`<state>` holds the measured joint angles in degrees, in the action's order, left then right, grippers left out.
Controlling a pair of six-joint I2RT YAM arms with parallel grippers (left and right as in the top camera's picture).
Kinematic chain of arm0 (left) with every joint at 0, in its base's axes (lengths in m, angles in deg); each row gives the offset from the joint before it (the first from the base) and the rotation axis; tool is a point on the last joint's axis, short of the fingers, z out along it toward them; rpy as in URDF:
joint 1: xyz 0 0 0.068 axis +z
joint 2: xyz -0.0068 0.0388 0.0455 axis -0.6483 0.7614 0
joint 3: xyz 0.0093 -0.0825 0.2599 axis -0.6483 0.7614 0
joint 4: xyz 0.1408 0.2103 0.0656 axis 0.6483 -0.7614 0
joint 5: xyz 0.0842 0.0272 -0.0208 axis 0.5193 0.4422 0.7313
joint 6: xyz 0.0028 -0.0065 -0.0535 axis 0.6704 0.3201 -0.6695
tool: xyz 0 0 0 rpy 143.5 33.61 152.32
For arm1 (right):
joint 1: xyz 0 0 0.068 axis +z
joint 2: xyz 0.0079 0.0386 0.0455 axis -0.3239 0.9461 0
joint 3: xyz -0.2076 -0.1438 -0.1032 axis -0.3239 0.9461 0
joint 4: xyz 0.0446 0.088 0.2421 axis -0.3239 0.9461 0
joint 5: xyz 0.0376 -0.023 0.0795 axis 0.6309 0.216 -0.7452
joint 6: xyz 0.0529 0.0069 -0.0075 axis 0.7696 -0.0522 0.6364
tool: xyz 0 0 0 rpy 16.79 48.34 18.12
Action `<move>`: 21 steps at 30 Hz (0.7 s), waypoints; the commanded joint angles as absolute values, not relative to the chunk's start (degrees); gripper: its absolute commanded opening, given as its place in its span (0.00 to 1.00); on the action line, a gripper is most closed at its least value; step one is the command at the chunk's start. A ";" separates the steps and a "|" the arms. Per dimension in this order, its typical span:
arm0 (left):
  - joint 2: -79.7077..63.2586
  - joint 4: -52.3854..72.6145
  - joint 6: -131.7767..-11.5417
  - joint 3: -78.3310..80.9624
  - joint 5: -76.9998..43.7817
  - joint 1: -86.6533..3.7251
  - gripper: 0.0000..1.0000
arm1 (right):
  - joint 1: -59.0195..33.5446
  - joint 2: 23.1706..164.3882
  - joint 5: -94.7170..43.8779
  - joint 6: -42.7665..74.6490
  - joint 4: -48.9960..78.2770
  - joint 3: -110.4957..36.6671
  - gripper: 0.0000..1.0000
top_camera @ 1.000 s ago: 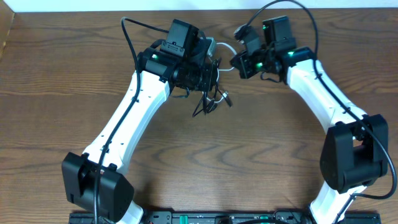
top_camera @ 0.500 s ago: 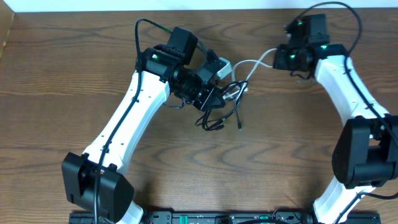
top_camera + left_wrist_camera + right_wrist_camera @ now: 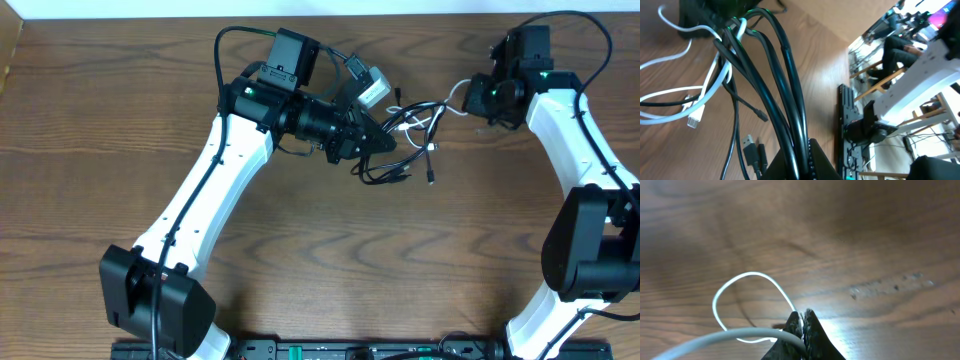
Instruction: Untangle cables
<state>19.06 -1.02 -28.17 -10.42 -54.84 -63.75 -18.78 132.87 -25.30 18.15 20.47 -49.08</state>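
In the overhead view my left gripper (image 3: 385,140) is shut on a bunch of black cable (image 3: 385,172) strands, with loops and plugs hanging below it. The white cable (image 3: 445,105) runs from the tangle to my right gripper (image 3: 468,98), which is shut on it. In the left wrist view the black cable (image 3: 785,65) runs down into the closed left gripper (image 3: 798,145). The white cable (image 3: 715,82) is still wound among the black strands at the left. In the right wrist view the right gripper (image 3: 802,314) pinches the white cable (image 3: 740,332), which also makes a thin loop above the wood.
A black USB plug (image 3: 751,147) and a small white plug (image 3: 695,117) hang loose near the left jaws. The wooden table (image 3: 320,250) spreads around both arms. Thicker black wires (image 3: 225,50) run over the arms themselves.
My left gripper has carried the black bundle to the right. My right gripper has moved away to the right with the white cable, which now stretches between the two grippers.
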 commanded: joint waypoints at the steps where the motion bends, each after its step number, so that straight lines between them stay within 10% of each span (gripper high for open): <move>1: 18.17 0.53 -29.57 -10.92 -59.27 -63.57 0.07 | -19.20 132.00 -20.58 18.96 22.04 -47.72 0.01; 21: 18.17 0.09 -30.38 -10.92 -59.01 -62.26 0.07 | -27.65 132.13 -12.12 18.24 29.95 -47.55 0.01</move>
